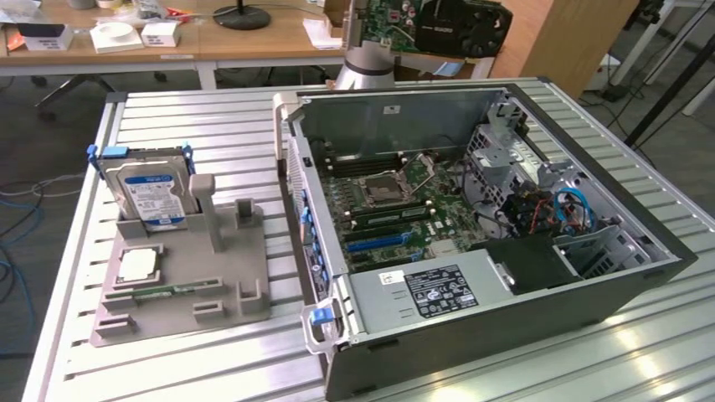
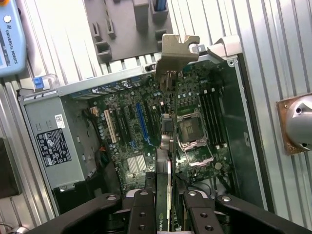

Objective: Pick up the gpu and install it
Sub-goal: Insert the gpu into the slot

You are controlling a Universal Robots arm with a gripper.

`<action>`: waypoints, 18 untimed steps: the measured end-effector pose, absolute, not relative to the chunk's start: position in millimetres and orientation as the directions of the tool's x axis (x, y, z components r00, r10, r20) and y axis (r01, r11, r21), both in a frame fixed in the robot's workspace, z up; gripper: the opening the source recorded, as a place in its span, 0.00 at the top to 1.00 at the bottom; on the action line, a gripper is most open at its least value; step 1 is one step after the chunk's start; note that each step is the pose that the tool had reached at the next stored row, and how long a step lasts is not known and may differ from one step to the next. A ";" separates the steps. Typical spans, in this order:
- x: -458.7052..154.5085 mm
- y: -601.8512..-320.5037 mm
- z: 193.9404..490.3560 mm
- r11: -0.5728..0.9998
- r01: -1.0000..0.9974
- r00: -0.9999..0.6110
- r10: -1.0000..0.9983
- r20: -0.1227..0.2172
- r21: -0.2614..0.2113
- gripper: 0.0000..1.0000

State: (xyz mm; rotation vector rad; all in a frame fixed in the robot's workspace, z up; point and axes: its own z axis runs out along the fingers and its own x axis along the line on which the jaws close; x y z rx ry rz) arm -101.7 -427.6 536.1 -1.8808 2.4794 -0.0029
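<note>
Above case point(image 1: 503, 335), gripping gpu point(image 1: 447, 25) with fingers point(image 2: 142, 214): green board, black cooler, silver bracket; slatted metal tabletop point(image 1: 223, 368), desks point(image 1: 257, 42) behind.

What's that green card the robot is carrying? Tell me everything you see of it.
The gpu is a thin flat card: green circuit board, black cooler face, silver metal bracket at one end. The gripper clamps its other end, holding it in the air over the open case, not seated in any slot.

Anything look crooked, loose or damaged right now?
Nothing stands out. The gpu sits straight, edge-on, clamped in the gripper above the open computer case; the hard drive stands in its grey holder.
</note>
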 end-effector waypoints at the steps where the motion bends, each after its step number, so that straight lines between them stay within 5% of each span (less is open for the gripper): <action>1: -101.7 -427.6 534.7 0.270 -0.963 -0.269 -0.963 -0.022 -0.019 0.74; 18: -101.7 -427.6 525.7 0.270 -0.963 -0.269 -0.963 -0.023 -0.019 0.74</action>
